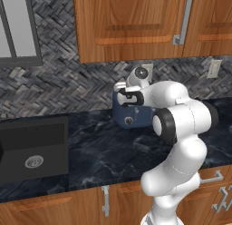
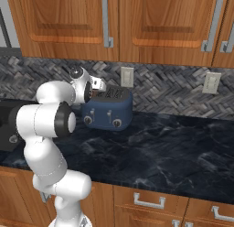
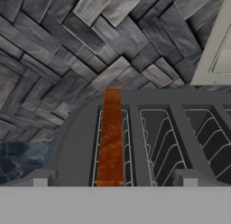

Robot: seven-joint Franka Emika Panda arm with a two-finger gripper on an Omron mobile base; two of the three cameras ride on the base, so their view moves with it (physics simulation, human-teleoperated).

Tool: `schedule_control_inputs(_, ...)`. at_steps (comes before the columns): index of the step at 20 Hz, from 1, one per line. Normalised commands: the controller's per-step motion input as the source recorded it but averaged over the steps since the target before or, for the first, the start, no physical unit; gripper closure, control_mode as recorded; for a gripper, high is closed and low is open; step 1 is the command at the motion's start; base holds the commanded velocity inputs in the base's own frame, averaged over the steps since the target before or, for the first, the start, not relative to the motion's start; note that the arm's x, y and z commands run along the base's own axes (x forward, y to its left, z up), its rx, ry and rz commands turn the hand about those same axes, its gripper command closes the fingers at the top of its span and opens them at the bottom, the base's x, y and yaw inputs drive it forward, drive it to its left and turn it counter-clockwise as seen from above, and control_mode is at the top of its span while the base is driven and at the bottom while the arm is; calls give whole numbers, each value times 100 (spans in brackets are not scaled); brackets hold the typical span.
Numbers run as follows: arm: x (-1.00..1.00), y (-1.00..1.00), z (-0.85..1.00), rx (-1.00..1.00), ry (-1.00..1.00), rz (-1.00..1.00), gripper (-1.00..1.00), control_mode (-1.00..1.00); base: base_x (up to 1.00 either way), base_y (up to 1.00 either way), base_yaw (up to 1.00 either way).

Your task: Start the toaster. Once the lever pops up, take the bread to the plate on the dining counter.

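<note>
The dark blue toaster [image 2: 109,110] stands on the counter against the tiled wall, its two silver knobs facing forward. In the left base view the toaster [image 1: 136,116] is partly hidden behind my arm. My gripper [image 2: 101,85] hovers just above its left top edge, open, holding nothing. In the hand view the gripper [image 3: 113,180] looks down along the toaster's grey top [image 3: 153,101]; the fingertips [image 3: 40,178] stand wide apart. The brown bread [image 3: 110,137] sits upright in the left slot, edge up; the right slot holds nothing. The plate and the dining counter are out of view.
A black sink [image 1: 34,147] is set into the dark marble counter [image 2: 173,148] to the left. Wooden cabinets [image 2: 137,20] hang low above the toaster. Wall outlets [image 2: 126,76] [image 2: 210,83] sit behind and to the right of it.
</note>
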Motion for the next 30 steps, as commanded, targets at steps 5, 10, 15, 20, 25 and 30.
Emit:
schedule_control_inputs(5,0,0,-3,0,0,0,-100,-100,0,0,0)
schedule_control_inputs(10,0,0,-2,0,0,0,-100,-100,0,0,0)
schedule_control_inputs(15,2,0,0,0,0,0,-100,-100,0,0,0)
schedule_control_inputs(20,3,0,0,0,0,0,-100,-100,0,0,0)
schedule_control_inputs(25,1,0,0,0,0,0,100,-100,0,0,0)
schedule_control_inputs(30,0,0,0,0,0,0,100,-100,0,0,0)
